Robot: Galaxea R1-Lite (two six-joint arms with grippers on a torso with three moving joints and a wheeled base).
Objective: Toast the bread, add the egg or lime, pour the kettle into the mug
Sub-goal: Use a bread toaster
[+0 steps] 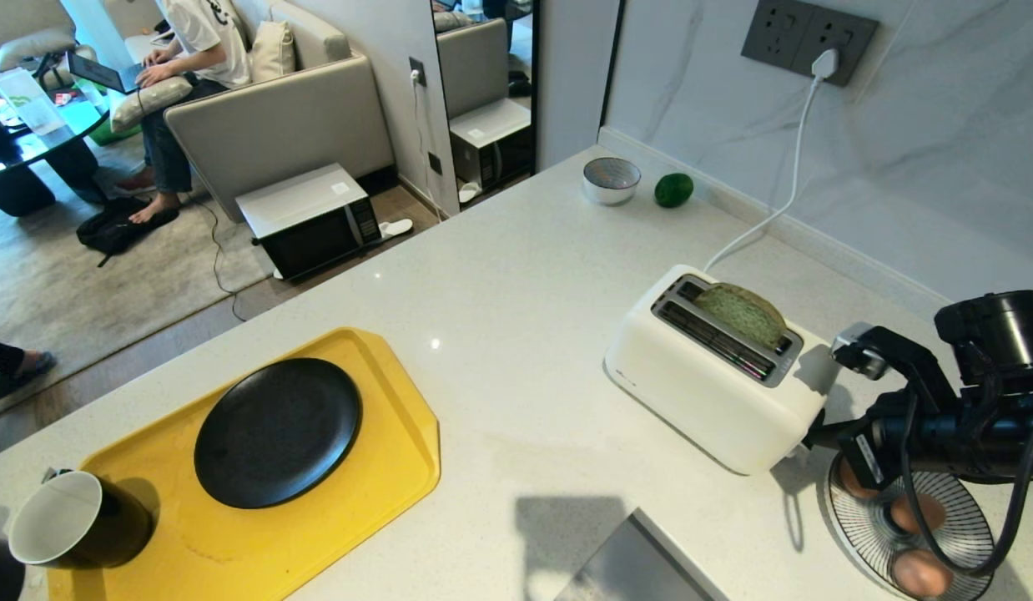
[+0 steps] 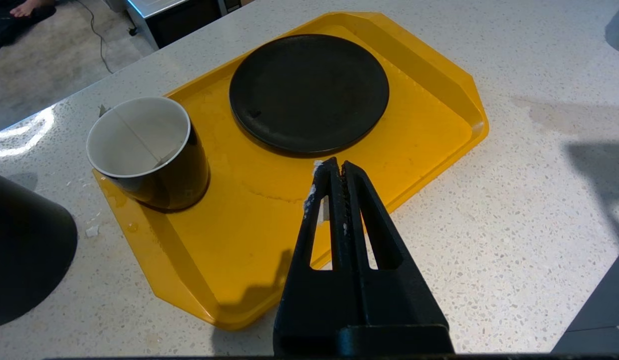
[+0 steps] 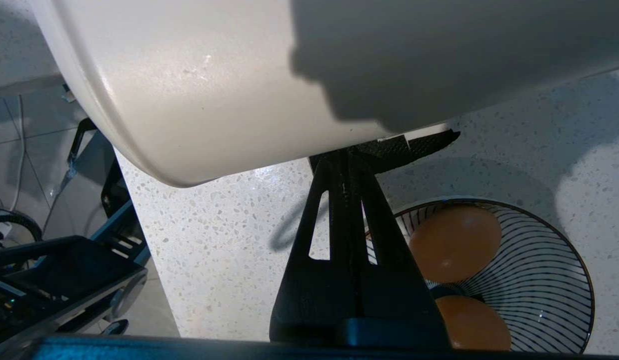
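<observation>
Head view gives me the white counter [image 1: 516,275] with the white toaster [image 1: 717,367] right of centre, plugged into the wall socket [image 1: 808,37] by a white cable [image 1: 788,188]. The bread [image 1: 743,313], pale green, stands in the rear slot of the toaster with its rounded top poking out. My right gripper [image 3: 342,165] has its fingers pressed together with nothing between them, the tips touching the toaster's lever [image 3: 409,147] at the end of the toaster's body. Just beside that arm, on the counter, sits a white bowl with thin dark stripes; I count 3 brown eggs [image 1: 917,572] in it on the head view, partly hidden by the arm and its cables.

At the far end of the counter, near the wall, the lime [image 1: 673,189] lies just beside a small grey bowl [image 1: 611,179], the 2 apart from each other. To my left is a yellow tray [image 1: 391,467] carrying a black plate [image 1: 276,432] and, at its corner, the mug [image 1: 74,530], black outside, white inside, with a tea-bag string down the wall. In the left wrist view my left gripper [image 2: 338,167] hangs above the tray's near edge, fingers pressed together and empty. A dark rounded shape, the kettle [image 2: 24,255], I take it, stands on the counter just beside the mug's corner of the tray.

Beyond the counter a person [image 1: 187,50] sits on a sofa [image 1: 274,117] with a laptop [image 1: 103,73].
</observation>
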